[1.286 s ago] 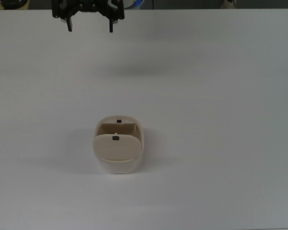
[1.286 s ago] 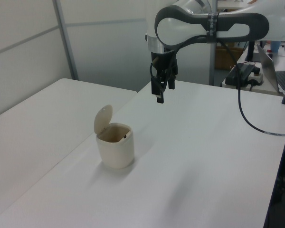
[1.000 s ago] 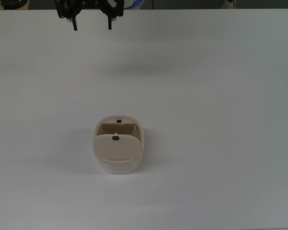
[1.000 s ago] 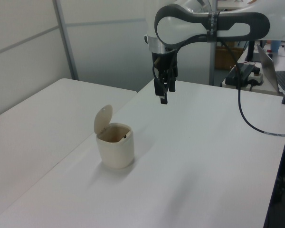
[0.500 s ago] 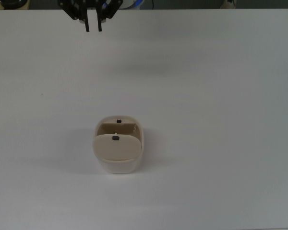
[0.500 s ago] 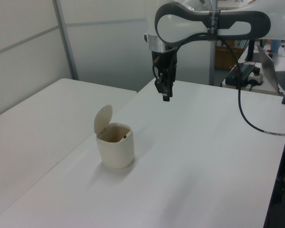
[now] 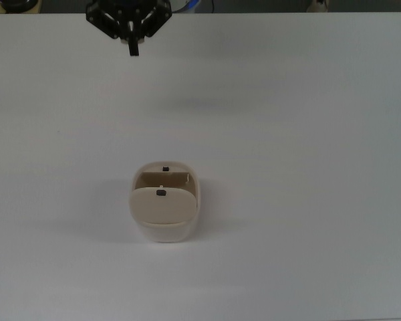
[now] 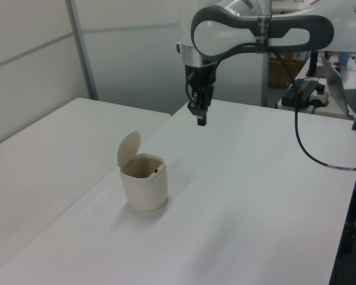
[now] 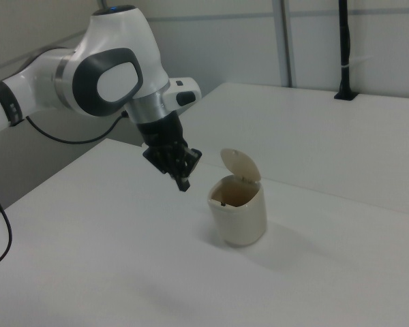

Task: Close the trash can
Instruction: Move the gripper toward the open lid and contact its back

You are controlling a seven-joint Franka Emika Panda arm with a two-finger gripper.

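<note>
Trash can (image 8: 143, 189): mid-tabletop (image 8: 255, 196), lid (image 8: 129, 148) upright, open. Tool (image 8: 200, 116): clenched, empty, aloft, well apart. Advised: approach from behind lid, push its back face down onto rim.

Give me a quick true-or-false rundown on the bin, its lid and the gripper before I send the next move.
1. The trash can has its lid standing up, open. True.
2. The gripper is touching the lid. False: it hangs in the air apart from the trash can, nearer the top view's upper edge.
3. The gripper's fingers are together. True: in the top view they read as a single dark tip.
4. The trash can lies tipped on its side. False: it stands upright on the white table.
5. The gripper carries something. False: nothing shows between its fingers.
</note>
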